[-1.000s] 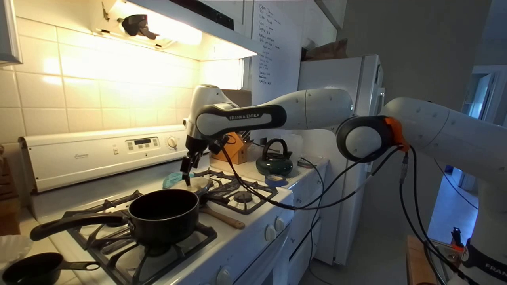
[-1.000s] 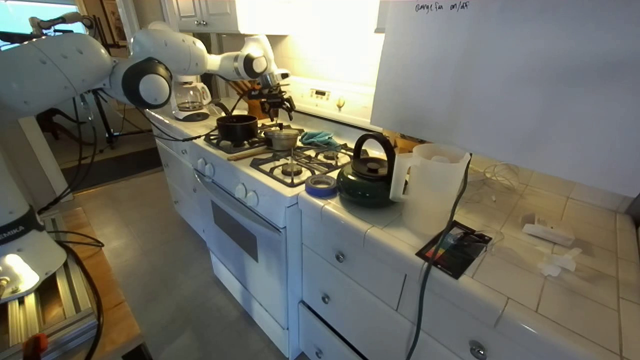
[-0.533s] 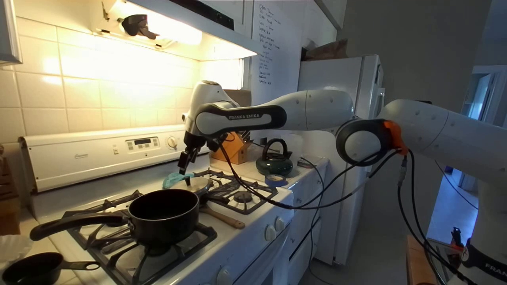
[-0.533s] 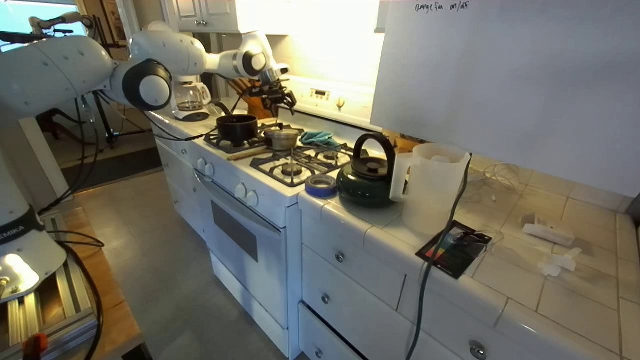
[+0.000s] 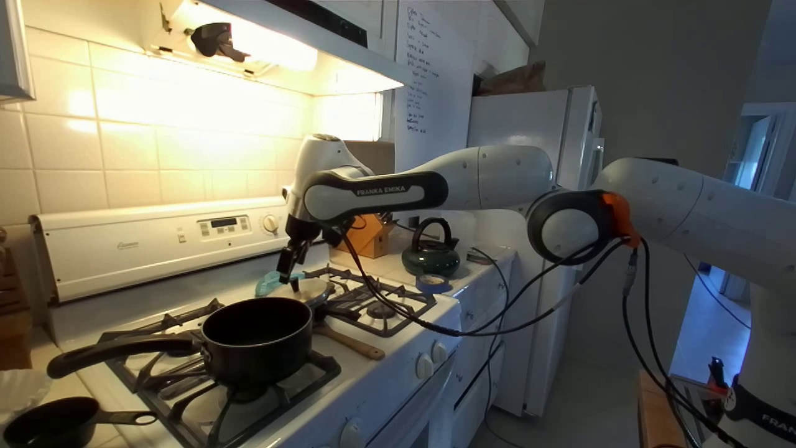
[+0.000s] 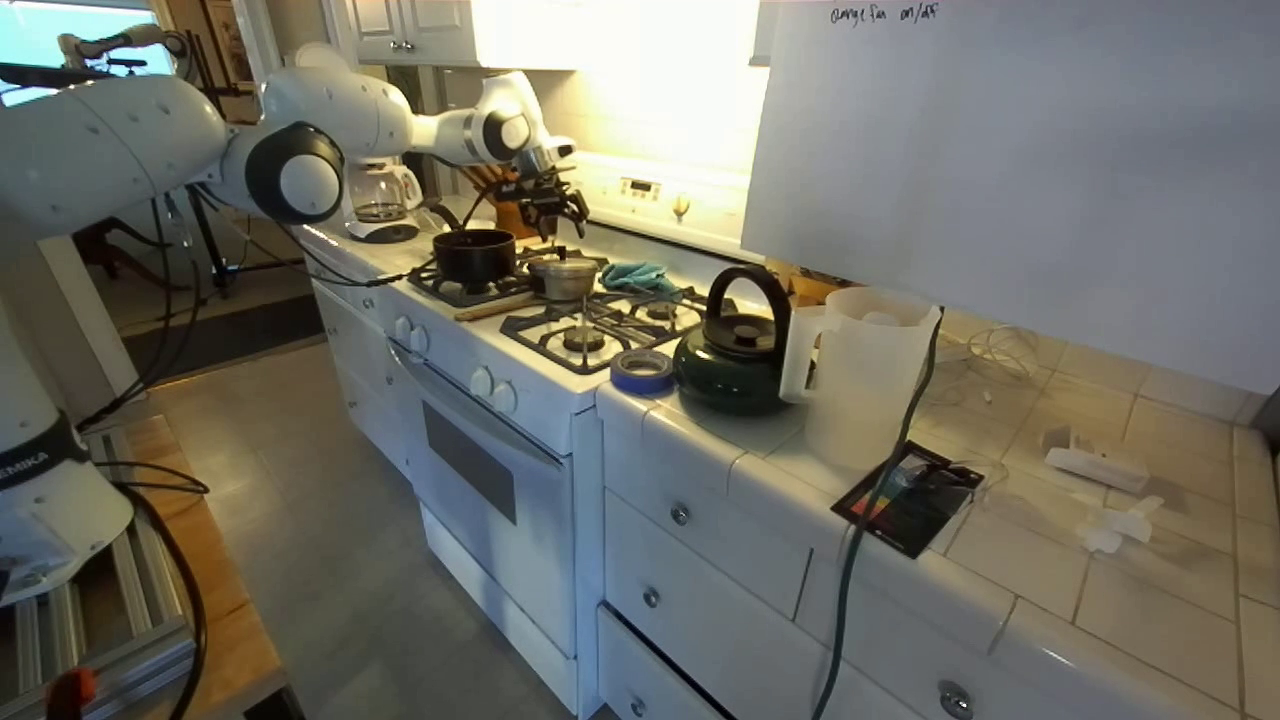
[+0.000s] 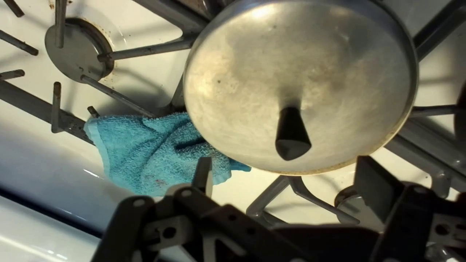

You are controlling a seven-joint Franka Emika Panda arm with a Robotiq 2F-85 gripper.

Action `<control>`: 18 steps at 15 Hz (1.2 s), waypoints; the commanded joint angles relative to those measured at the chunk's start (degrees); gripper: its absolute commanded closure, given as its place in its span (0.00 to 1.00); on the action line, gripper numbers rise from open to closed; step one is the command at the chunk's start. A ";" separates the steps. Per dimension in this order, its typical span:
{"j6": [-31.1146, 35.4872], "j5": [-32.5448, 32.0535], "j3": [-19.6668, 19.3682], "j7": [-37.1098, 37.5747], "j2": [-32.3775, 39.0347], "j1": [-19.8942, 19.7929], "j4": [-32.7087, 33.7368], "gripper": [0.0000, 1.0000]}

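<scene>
My gripper (image 7: 284, 161) is open and empty, its fingers wide apart. It is above the stove beside a small silver pot (image 6: 565, 280) with a domed metal lid (image 7: 247, 72). The lid's black knob (image 7: 292, 134) stands just ahead of the space between the fingertips in the wrist view, apart from both fingers. In the exterior views the gripper (image 5: 285, 277) hangs close above the lid, on the backsplash side of the knob. A blue towel (image 7: 145, 156) lies crumpled on the grate against the pot; it also shows in an exterior view (image 6: 640, 278).
A black saucepan (image 5: 258, 348) stands on the burner beside the silver pot. A wooden handle (image 5: 351, 342) lies by the stove's front edge. A green kettle (image 6: 735, 365), blue tape (image 6: 642, 374) and a pitcher (image 6: 865, 400) stand on the counter. The stove's back panel (image 5: 155, 242) rises behind.
My gripper rose slightly away from the knob and toward the backsplash, then came down a little. It stays open. The pot, lid and towel have not moved.
</scene>
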 commanded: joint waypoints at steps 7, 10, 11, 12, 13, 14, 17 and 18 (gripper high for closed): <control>-1.33 1.36 -0.38 0.10 2.42 -0.09 2.10 0.13; -1.53 1.23 -0.57 0.67 2.23 0.04 2.15 0.41; -1.28 1.16 -0.65 0.82 1.87 0.09 1.70 0.44; -0.99 1.12 -0.74 1.14 1.38 0.12 0.98 0.50; -0.96 1.11 -0.80 1.51 1.19 0.18 0.68 0.59; -1.23 1.16 -0.79 1.76 1.09 0.19 0.62 0.66; -1.37 1.22 -0.72 2.14 1.07 0.30 0.57 0.86; -1.44 1.22 -0.74 2.31 1.04 0.32 0.56 0.94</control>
